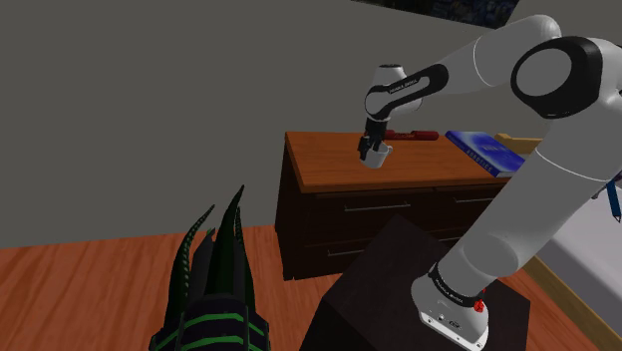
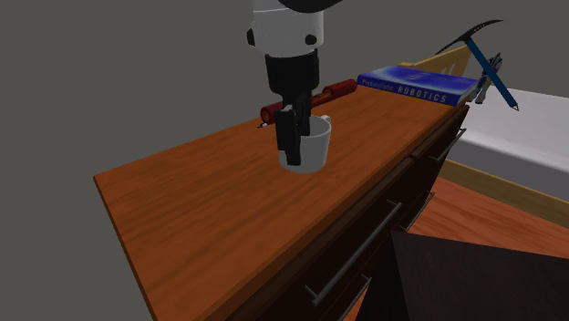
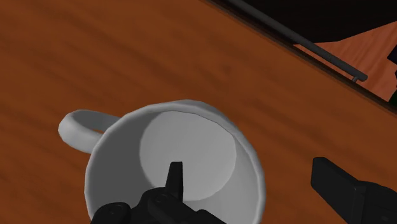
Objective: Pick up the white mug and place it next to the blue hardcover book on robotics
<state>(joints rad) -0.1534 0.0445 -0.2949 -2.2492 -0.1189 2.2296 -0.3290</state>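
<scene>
Book (image 2: 415,88) spine: "ROBOTICS" in pale caps. Smaller txt beside it can't be read. Arm (image 1: 518,199) markings too small to read.

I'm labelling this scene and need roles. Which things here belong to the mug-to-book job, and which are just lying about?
In the job: mug, book, tool, dresser.
Lying about: red stick, ice axe, plant, bed.
</scene>
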